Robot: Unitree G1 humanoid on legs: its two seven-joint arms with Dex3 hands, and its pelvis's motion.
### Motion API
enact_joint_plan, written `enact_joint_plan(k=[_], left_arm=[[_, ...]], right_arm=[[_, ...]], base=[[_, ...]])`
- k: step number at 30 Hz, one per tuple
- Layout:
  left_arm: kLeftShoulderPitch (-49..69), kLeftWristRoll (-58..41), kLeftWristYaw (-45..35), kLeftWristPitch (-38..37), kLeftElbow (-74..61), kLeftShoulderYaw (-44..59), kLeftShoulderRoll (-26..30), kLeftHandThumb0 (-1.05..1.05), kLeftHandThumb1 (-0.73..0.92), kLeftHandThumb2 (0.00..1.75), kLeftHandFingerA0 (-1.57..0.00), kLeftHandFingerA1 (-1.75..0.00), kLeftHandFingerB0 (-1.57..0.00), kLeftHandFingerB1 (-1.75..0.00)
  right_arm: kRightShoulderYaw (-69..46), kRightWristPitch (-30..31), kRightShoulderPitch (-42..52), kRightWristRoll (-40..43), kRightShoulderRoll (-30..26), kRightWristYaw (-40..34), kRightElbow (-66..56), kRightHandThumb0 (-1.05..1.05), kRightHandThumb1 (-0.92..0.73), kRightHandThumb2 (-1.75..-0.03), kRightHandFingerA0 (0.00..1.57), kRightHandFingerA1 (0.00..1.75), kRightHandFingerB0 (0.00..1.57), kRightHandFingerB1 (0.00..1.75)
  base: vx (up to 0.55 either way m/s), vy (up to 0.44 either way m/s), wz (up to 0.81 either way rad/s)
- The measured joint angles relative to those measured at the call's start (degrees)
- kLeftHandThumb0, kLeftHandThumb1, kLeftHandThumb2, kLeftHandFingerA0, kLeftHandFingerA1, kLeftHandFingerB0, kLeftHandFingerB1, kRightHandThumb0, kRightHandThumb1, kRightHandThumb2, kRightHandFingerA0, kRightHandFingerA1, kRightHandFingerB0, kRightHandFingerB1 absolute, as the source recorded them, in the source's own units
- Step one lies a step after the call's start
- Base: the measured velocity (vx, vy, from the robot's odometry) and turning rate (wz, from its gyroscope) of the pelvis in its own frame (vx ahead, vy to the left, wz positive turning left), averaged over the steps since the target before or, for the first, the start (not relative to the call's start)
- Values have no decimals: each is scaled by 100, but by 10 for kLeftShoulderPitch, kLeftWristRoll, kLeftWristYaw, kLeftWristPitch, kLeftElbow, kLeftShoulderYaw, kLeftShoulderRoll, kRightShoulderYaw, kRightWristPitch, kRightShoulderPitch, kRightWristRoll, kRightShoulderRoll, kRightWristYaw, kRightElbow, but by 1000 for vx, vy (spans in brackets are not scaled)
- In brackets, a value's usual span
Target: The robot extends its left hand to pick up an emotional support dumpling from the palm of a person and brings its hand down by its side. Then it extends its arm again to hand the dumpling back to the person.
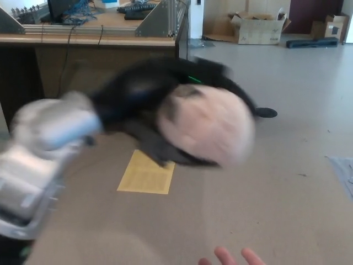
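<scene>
Take the yellow floor sheet (146, 173) as your landmark. Your left hand (149, 105) sits above and across it, coming in from the left on its grey forearm (44, 143), and it is closed around the dumpling (207, 128), a pale pink rounded ball that bulges out to the right of the black fingers. The whole hand is smeared with motion, so you cannot read exactly how each finger wraps. The right hand does not show.

You are, by the look of it, on the hand-back reach. The person's fingertips (231, 256) peek in at the bottom edge, below and to the right of the sheet, well apart from the dumpling. Steer the hand down and right toward them, slow before you arrive, and bring the dumpling over the palm rather than the fingertips. Loosen only once it rests on the palm; it is soft and round, so it may roll if released high.

Far beyond the sheet, up and to the right against the wall, a cardboard box (258, 28) stands open; its contents are too small to tell.
</scene>
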Motion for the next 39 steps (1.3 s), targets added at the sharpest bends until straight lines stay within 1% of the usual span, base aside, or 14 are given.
enact_joint_plan(k=[4, 5, 7, 10, 11, 19, 20, 21, 22, 23, 25, 37, 38, 39], left_arm=[[-8, 30, -8, 21, -39, -87, -16, -22, 73, 62, -86, -121, -89, -69], [-8, 35, -10, 24, -46, -97, -18, -21, 72, 62, -84, -118, -89, -68], [-5, 51, -15, 37, -71, -126, -19, -21, 75, 62, -86, -108, -88, -65], [9, 65, -24, 46, -93, -147, -15, -24, 78, 64, -79, -124, -82, -73], [14, 69, -28, 47, -97, -152, -12, -24, 76, 62, -86, -106, -85, -62], [45, 92, -56, 49, -118, -161, 23, -36, 86, 66, -68, -117, -70, -63], [47, 93, -59, 49, -119, -159, 26, -44, 58, 58, -48, -43, -33, -31], [49, 94, -63, 49, -119, -158, 29, -44, 58, 58, -48, -43, -33, -31], [48, 95, -69, 49, -117, -159, 37, -61, 44, 72, -24, -45, -12, -37], [44, 97, -76, 49, -115, -159, 43, -65, 39, 82, 0, -29, 0, -20], [31, 101, -94, 49, -109, -159, 57, -76, 41, 85, 0, -10, 0, -6], [-4, 102, -162, 63, -85, -140, 70, -79, 45, 86, 0, -1, 0, 0], [-9, 101, -168, 68, -83, -136, 69, -89, 47, 59, 0, 0, 0, 0], [-12, 100, -172, 72, -81, -133, 69, -89, 47, 60, 0, 0, 0, 0]], right_arm=[[1, 1, -3, 0, -3, 2, -5, -33, -58, -57, 72, 49, 67, 46], [3, 1, -3, -1, -3, 2, -5, -45, -65, -60, 55, 44, 59, 42], [13, -1, -7, -7, -6, 0, -4, -46, -67, -61, 53, 48, 56, 41], [31, -9, -13, -19, -16, -6, -5, -46, -66, -60, 62, 51, 60, 41], [36, -12, -14, -21, -18, -7, -6, -46, -67, -61, 63, 50, 60, 41], [53, -27, -26, -34, -22, -7, -8, -46, -67, -61, 63, 50, 60, 41], [54, -27, -27, -34, -22, -7, -7, -39, -56, -57, 51, 40, 56, 40], [54, -26, -30, -35, -22, -8, -5, -39, -56, -57, 51, 40, 56, 40], [53, -18, -37, -35, -18, -11, 0, -38, -59, -58, 52, 40, 56, 41], [50, -12, -43, -35, -16, -12, 6, -35, -60, -56, 73, 46, 62, 43], [40, -9, -57, -32, -11, -13, 26, -34, -60, -58, 80, 50, 67, 46], [34, 13, -86, -30, -3, -10, 50, -30, -57, -58, 88, 51, 76, 48], [33, 14, -86, -30, -3, -8, 50, -26, -55, -57, 89, 52, 76, 49], [32, 15, -86, -30, -3, -7, 50, -26, -55, -57, 88, 52, 75, 48]], base=[[0, 0, 0], [0, 0, 0], [0, 0, 0], [0, 0, 0], [0, 0, 0], [0, 0, 0], [0, 0, 0], [0, 0, 0], [0, 0, 0], [0, 0, 0], [0, 0, 0], [0, 0, 0], [0, 0, 0], [0, 0, 0]])
